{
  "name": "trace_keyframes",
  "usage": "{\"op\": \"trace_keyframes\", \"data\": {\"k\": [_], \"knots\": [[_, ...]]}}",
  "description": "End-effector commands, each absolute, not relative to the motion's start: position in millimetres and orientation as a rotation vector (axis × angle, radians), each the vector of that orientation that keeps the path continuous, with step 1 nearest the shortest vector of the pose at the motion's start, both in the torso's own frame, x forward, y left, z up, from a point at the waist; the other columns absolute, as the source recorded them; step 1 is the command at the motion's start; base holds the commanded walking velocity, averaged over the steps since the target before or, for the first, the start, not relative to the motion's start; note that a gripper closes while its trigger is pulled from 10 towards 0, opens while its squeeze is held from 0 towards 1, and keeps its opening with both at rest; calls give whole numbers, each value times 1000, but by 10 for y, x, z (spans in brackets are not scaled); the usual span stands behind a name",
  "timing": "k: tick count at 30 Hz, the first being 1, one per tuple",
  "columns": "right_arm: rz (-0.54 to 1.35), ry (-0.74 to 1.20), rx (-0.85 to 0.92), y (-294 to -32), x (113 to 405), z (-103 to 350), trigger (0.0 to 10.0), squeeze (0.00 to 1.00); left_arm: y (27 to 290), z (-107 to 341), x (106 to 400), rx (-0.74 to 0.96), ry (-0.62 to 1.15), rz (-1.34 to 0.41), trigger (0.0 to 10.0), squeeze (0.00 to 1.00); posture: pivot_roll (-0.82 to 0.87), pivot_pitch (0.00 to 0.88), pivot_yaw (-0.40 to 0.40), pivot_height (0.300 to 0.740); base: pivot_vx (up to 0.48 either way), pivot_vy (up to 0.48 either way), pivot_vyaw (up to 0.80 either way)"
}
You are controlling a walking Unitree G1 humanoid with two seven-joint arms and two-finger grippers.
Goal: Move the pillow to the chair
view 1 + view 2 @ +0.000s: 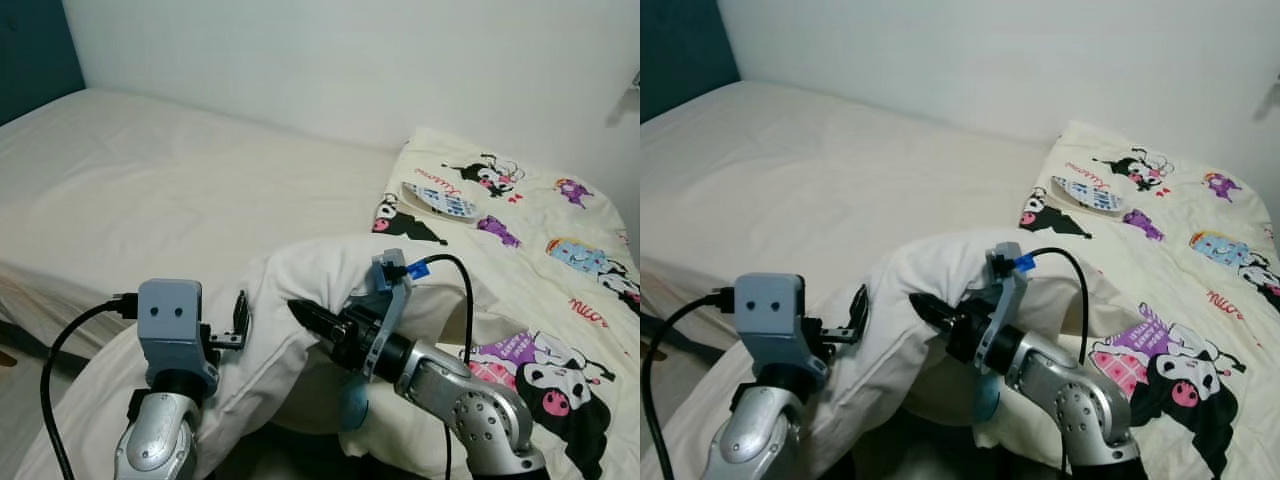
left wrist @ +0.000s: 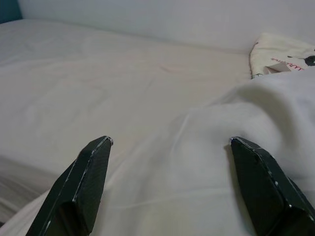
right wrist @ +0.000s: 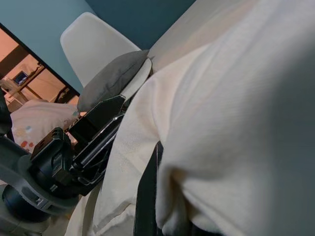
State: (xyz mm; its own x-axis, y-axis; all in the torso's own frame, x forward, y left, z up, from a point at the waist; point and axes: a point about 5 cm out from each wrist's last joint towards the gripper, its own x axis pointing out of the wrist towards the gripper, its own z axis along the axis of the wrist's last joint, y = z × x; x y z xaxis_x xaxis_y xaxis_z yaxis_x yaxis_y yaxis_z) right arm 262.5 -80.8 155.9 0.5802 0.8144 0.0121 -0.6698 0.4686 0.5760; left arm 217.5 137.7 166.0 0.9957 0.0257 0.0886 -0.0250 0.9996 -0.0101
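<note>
Mostly, a cream bed [image 1: 150,190] is seen, running along a white wall [image 1: 350,60]. A cartoon-print duvet [image 1: 560,260] is spread over its right part, with a small white patterned item [image 1: 440,200] lying on it near the wall. The cream pillow [image 1: 290,290] is bunched up at the near edge of the bed, between the two arms, and is partly lifted off the bedding. A white chair [image 3: 93,42] with a grey cushion [image 3: 110,76] is made out behind the pillow in the right wrist view. The right gripper [image 1: 305,315] is clamped on a fold of the pillow. The left gripper [image 2: 170,162] is spread wide, with its fingers [image 2: 88,182] pressed to the pillow's left side and nothing pinched.
</note>
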Motion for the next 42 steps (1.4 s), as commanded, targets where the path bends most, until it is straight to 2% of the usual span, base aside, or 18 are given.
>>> {"op": "trace_keyframes", "data": {"k": [1,13,22,34,37,42], "knots": [[919,231,576,-843,2645,1619,0,0,1314,1649,2201,2,-92,-7,10000,0,85,0,-119,597,0,0,0],[915,229,583,-835,2659,1621,0,0,1309,1656,2211,49,-105,-5,10000,0,93,0,-123,640,0,0,0],[917,222,587,-837,2672,1626,0,0,1306,1664,2222,53,-117,-3,10000,0,95,0,-125,674,-421,0,0],[923,212,589,-831,2676,1640,0,0,1309,1667,2230,56,-122,3,10000,0,92,0,-126,727,-80,0,0],[924,211,589,-831,2677,1640,0,0,1307,1669,2231,56,-124,3,10000,0,93,0,-126,732,-480,0,0],[924,205,591,-841,2682,1645,0,0,1299,1671,2233,65,-130,2,10000,0,92,0,-127,740,0,0,0]]}}
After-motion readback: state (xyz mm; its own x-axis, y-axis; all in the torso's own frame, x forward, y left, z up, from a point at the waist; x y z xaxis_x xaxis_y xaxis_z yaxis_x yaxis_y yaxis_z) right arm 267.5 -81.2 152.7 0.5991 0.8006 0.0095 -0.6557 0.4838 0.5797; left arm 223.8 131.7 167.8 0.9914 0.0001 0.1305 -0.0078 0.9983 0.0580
